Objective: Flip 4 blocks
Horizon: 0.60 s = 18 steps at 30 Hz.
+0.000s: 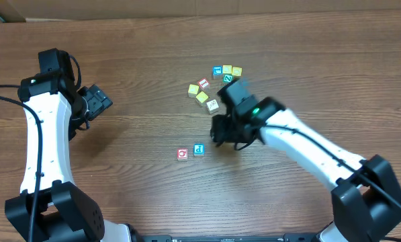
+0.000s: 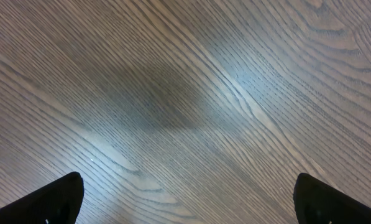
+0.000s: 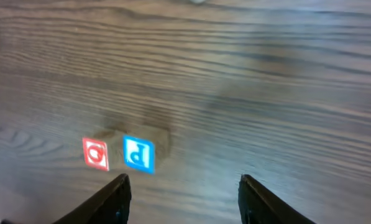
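Our right hand [image 3: 183,190] hangs half-wide and empty at the frame's bottom, right of P block [image 3: 138,154], which sits just beside Q block [image 3: 95,154]. Closing off-centre, we could push it into Q block. Left hand [image 2: 188,180] is wide.

Left gripper [image 2: 188,198] gapes wide, arm drawn back — right gripper [image 3: 184,199] parted and empty, arm outstretched.

Red block [image 3: 96,154]: Q; blue block [image 3: 138,154]: P.

Red block [image 1: 182,154], blue block [image 1: 199,150] side by side; cube cluster [image 1: 203,85] near, farther from robot; right gripper [image 1: 218,134] just beside blue block; left gripper [image 1: 98,101] well apart.
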Tool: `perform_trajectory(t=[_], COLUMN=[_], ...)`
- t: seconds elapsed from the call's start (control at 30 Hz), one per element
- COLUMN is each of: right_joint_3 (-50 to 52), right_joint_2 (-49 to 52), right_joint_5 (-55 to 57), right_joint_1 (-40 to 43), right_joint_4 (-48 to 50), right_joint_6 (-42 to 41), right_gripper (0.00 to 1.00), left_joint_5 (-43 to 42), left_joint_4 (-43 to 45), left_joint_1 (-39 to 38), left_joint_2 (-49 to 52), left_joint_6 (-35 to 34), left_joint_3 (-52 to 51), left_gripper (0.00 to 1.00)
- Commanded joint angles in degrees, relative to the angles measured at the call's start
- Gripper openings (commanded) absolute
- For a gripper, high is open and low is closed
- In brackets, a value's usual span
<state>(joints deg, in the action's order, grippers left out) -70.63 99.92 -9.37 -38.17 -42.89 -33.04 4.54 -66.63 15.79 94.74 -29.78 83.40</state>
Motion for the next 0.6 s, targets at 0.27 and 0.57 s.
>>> perform_trajectory(t=[0.27,0.57], right_joint_3=[1.31,2.12], right_joint_2=[5.7,7.37], right_joint_5=[12.31,10.03], right_joint_1=[-8.92,-9.29], right_joint_4=[9.68,12.02], right_joint_6=[-6.05,-6.23], right_gripper=[0.56,0.54], left_joint_5=[-0.09,-0.09], left_joint_4=[-0.02,-0.02], left_joint_1=[-0.02,-0.02], left_joint_2=[0.09,0.09], left_joint_6=[0.87,0.87], left_joint_3=[0.33,0.33], left_gripper=[1.0,1.0])
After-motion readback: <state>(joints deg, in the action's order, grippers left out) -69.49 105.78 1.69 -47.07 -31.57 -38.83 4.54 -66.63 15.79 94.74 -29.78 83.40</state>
